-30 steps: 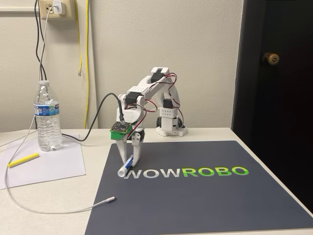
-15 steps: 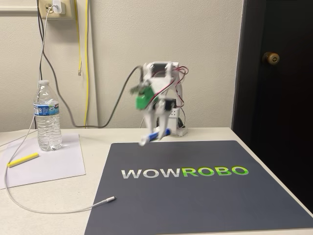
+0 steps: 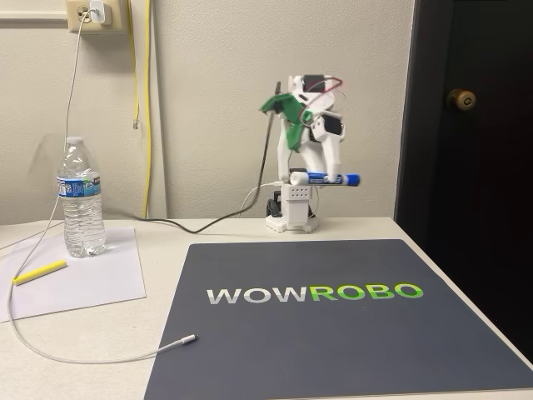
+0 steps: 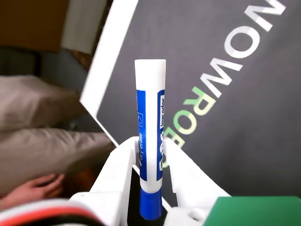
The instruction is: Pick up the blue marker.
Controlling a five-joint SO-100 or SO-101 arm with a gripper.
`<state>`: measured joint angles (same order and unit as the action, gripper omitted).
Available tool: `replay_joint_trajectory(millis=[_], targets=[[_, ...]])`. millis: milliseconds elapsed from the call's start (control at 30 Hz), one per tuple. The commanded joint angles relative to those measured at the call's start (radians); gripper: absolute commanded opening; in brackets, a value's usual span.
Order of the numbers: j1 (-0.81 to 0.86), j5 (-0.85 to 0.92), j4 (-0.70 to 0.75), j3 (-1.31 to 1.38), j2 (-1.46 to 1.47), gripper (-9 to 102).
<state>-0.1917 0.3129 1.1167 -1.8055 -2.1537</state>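
Note:
The blue marker hangs level in the air above the arm's base, high over the table at the back. It has a white barrel, a blue label and a blue cap on the right end. My gripper is shut on it, with the arm folded upright. In the wrist view the marker stands between the two white fingers, which clamp its lower barrel just above the blue cap. My gripper is far above the dark mat.
A dark grey WOWROBO mat covers the table in front of the base. At the left stand a water bottle, a sheet of paper with a yellow highlighter, and a white cable with its plug. A person's hand shows below the table edge.
The arm lifted the marker off the mat, swung up and back to the right, and now holds it level above the base.

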Motion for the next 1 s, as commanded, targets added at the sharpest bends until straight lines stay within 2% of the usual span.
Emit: replay_joint_trajectory(millis=[0,267,767,967], targets=[[-0.015,-0.026,-0.126,-0.138,-0.135,0],[-0.011,-0.069,-0.431,-0.502,-0.308,0],[-0.006,-0.15,-0.856,-0.933,-0.459,0],[0.021,-0.244,-0.965,-1.014,-0.463,0]])
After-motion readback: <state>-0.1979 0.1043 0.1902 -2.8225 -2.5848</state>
